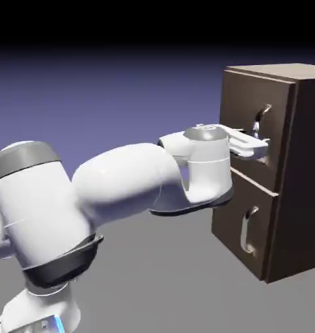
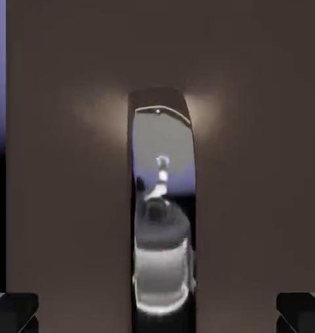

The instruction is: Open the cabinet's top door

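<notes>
Silver, polished like a mirror, the upright bar handle (image 2: 163,214) on the top door (image 1: 251,97) throws the white robot arm (image 1: 121,185) back at itself in the hand view. That door is the upper panel of the dark brown cabinet (image 1: 303,162), toward the exterior view's right, and it looks closed, lying flat to the front above the lower door (image 1: 228,214) with its similar handle.

The end effector (image 2: 157,315) is at the upper handle, its two tips parted, one to either side of the bar with a gap showing on both flanks; nothing is gripped. From where I stand the hand hides part of the handle, so I can't fairly say how deep the tips reach behind the front of the bar.

I'd take hold around the middle of the upright, where it seems to stand off from the wood, pinching it from both sides. The metal looks rigid and hard to hurt, but slick; a shallow pinch could slide off. The door seems solid wood, fairly weighty, and I'd expect it to swing on a hinge rather than come straight out, perhaps a little stiff at first. So: close squarely, then draw back slowly, letting the grip follow the arc.
</notes>
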Controlling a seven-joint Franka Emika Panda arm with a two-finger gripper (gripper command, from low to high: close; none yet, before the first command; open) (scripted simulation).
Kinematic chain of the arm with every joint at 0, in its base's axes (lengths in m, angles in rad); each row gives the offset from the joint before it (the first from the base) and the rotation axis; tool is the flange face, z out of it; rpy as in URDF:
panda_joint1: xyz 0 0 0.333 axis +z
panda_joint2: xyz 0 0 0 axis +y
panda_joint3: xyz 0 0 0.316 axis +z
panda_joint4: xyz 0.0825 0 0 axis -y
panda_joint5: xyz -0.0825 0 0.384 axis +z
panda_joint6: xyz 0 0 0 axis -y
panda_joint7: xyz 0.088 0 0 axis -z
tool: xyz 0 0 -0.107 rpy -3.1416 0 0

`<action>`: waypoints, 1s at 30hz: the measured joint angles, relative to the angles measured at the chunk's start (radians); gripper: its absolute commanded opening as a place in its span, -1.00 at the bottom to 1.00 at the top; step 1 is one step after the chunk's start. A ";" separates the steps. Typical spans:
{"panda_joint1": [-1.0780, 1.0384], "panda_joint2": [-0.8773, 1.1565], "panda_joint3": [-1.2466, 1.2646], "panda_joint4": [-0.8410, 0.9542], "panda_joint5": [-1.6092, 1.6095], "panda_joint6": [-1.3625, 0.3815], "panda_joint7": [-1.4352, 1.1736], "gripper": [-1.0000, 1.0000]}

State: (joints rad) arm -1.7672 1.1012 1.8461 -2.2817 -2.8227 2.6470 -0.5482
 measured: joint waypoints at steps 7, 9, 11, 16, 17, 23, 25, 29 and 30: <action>-0.139 -0.038 0.136 -0.205 0.114 -0.260 0.019 -1.00; -0.173 -0.048 0.185 -0.264 0.159 -0.347 0.023 -1.00; -0.198 -0.055 0.235 -0.315 0.208 -0.434 0.028 -1.00; -0.225 -0.077 0.359 -0.416 0.343 -0.651 0.043 -1.00; -0.224 -0.083 0.383 -0.431 0.372 -0.695 0.048 -1.00; -0.179 -0.141 0.520 -0.485 0.562 -0.956 0.090 -1.00; -0.151 -0.173 0.562 -0.487 0.633 -1.043 0.112 -1.00; -0.076 -0.264 0.636 -0.464 0.795 -1.216 0.169 -1.00; -0.055 -0.292 0.651 -0.452 0.838 -1.258 0.187 -1.00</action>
State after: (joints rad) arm -1.8222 0.8088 2.4974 -2.7337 -1.9844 1.3893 -0.3617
